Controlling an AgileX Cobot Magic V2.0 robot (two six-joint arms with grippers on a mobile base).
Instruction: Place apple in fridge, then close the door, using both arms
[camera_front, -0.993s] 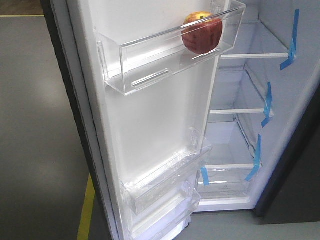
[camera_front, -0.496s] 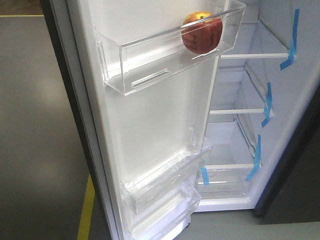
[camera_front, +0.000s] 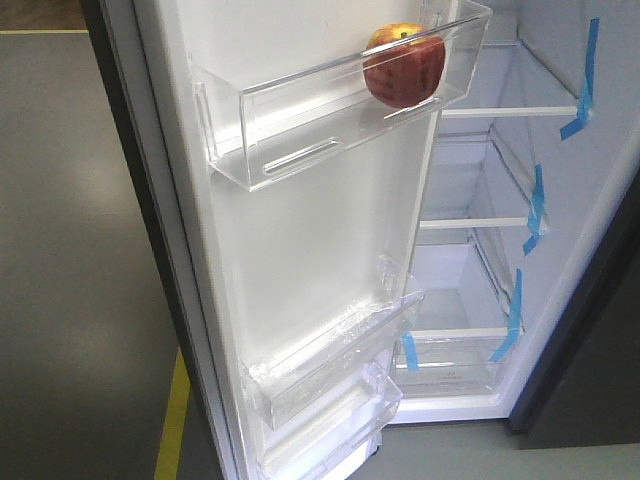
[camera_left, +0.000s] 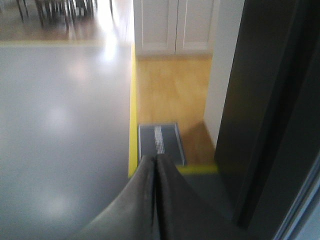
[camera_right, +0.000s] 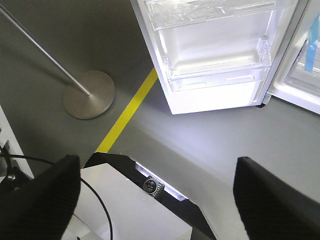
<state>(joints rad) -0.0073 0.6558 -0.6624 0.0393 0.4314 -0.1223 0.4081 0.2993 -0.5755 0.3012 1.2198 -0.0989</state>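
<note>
Left tool (camera_left: 155, 162): pressing its fingers together, gripping nothing, hanging over the grey floor (camera_left: 60, 125) with the dark outside of the door (camera_left: 260, 100) just to its right.
Right tool (camera_right: 157, 167): spreading wide, carrying nothing, facing the door's lowest bins (camera_right: 215, 45) ahead.
Apple (camera_front: 403, 65): sitting in the top clear bin (camera_front: 300, 110) inside the door, touching neither tool.
Door: standing open.
Fridge (camera_front: 470, 290): showing white shelves and blue tape (camera_front: 537, 205).
Stand base (camera_right: 90, 94): lying ahead-left of the right tool.
</note>
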